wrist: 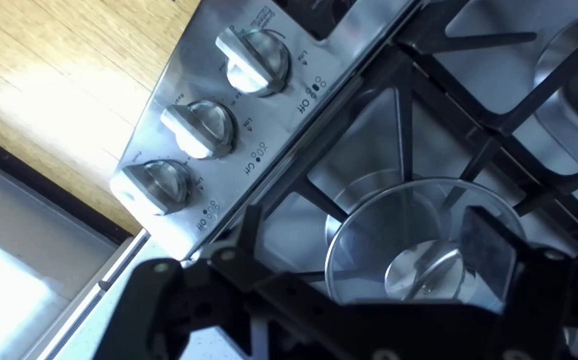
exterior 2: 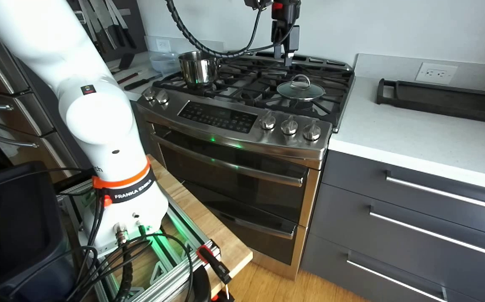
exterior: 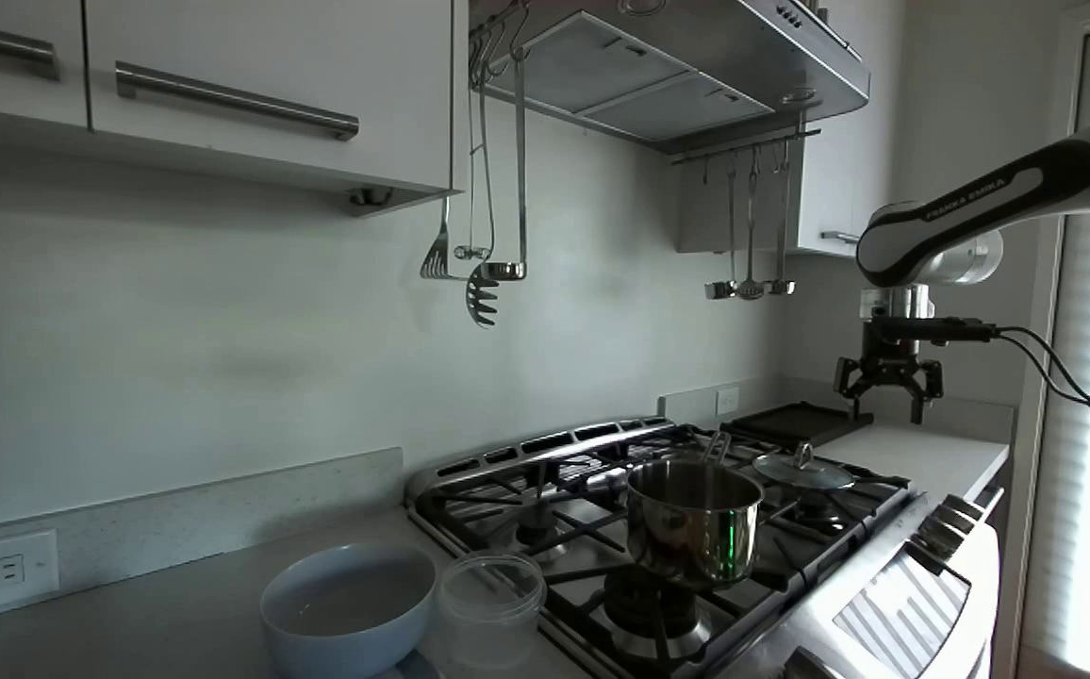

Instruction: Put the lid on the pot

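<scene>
Wrist view: metal-rimmed glass lid (wrist: 414, 250), 1 pc., handle up, on grate (wrist: 405, 130) at front of gas range (wrist: 274, 127), nr. knobs (wrist: 259, 60). My gripper (wrist: 369, 222), 1 ea., fingers (wrist: 489, 250) apart, above range. S/S pot (exterior: 696, 528), 1 pc., open-topped, opp. front end of range, both ext. views.

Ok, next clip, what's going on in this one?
A Franka arm is at work over a stove, its pincer hanging open with nothing in it. The glass lid rests on the stove, apart from the pot, which stands there uncovered. So the lid is not yet picked up.
</scene>
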You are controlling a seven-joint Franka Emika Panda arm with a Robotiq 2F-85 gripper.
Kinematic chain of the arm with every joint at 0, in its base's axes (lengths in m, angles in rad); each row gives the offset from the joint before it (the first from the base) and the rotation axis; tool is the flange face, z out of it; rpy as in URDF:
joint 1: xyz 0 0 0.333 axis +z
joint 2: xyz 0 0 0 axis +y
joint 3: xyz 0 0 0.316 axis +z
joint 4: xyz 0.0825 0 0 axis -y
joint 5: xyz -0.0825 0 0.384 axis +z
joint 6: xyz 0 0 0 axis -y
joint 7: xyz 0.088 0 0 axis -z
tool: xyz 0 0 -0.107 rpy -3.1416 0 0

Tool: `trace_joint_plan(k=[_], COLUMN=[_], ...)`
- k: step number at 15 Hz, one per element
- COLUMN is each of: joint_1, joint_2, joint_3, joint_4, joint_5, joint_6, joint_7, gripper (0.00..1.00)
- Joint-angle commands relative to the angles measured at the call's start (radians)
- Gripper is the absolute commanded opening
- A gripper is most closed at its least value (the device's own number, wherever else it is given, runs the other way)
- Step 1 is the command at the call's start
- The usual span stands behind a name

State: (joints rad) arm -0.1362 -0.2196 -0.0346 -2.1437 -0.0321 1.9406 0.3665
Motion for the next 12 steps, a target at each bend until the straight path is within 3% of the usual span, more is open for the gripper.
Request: trace_joint_plan(k=[1, 6, 12], joint_1=[0.010, 0.027, 0.046], joint_2=[0.056, 0.119, 0.209], joint_3=[0.027, 0.040, 0.036], joint_4=[0.015, -0.002, 0.028], joint_5=[-0.077, -0.110, -0.148], joint_6=[0.073, 0.245, 0.338], joint_7=[0.085, 0.170, 0.311], gripper=[1.00, 1.00, 1.00])
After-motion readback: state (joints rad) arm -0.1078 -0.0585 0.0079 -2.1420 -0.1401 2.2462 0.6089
